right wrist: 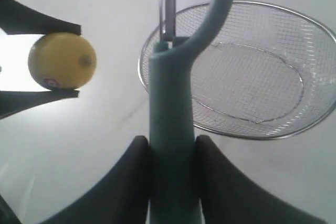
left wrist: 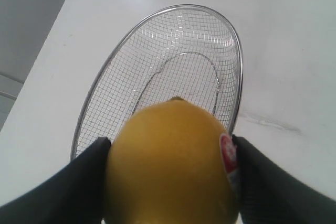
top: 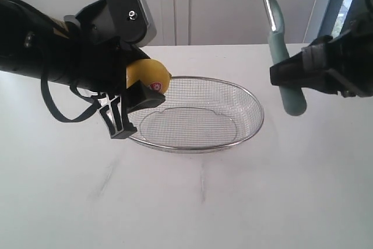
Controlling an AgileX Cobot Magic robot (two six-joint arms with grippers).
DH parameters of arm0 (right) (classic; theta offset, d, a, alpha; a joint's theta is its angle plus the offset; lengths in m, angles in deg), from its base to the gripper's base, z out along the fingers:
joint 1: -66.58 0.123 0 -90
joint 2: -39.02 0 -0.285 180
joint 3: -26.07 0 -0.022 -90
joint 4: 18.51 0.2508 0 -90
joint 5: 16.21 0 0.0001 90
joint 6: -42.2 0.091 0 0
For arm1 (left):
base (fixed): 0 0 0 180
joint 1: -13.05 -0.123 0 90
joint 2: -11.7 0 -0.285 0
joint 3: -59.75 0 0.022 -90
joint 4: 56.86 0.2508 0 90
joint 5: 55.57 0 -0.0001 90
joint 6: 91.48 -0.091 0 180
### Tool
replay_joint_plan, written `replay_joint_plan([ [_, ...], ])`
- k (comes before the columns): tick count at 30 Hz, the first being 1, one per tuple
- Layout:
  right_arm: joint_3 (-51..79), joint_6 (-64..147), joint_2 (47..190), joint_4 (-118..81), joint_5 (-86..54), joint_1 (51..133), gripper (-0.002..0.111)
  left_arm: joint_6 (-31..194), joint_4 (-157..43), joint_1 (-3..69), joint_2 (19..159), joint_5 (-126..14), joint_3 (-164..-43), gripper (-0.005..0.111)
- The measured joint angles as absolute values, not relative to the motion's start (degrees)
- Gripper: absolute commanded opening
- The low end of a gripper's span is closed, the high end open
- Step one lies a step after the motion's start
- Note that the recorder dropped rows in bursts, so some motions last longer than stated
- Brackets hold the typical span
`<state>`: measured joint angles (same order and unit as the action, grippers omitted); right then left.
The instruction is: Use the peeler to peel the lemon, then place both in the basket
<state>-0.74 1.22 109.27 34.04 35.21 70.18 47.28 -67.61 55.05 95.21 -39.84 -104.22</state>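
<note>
The left tool (left wrist: 170, 148) grips a yellow, red-stickered lemon (top: 150, 74) over the left edge of the wire basket (top: 261, 115). The right tool (right wrist: 170, 142) clamps the teal peeler (top: 278, 45) upright beyond the right rim. Open white surface (top: 262, 202) spreads in front.

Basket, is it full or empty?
Empty. The wire basket shows only bare mesh. The left gripper holds the lemon by its rim, and the right gripper holds the peeler up beside it.
</note>
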Motion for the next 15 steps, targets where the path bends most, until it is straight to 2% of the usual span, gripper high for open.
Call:
replay_joint_plan([
  [9,-7.5,1.2,115.8,34.3,29.5,70.2,0.0,47.3,-67.6,55.1,95.2,-39.7,-104.2,0.0],
  [15,-9.0,-10.3,123.0,47.2,34.0,70.2,0.0,47.3,-67.6,55.1,95.2,-39.9,-104.2,0.0],
])
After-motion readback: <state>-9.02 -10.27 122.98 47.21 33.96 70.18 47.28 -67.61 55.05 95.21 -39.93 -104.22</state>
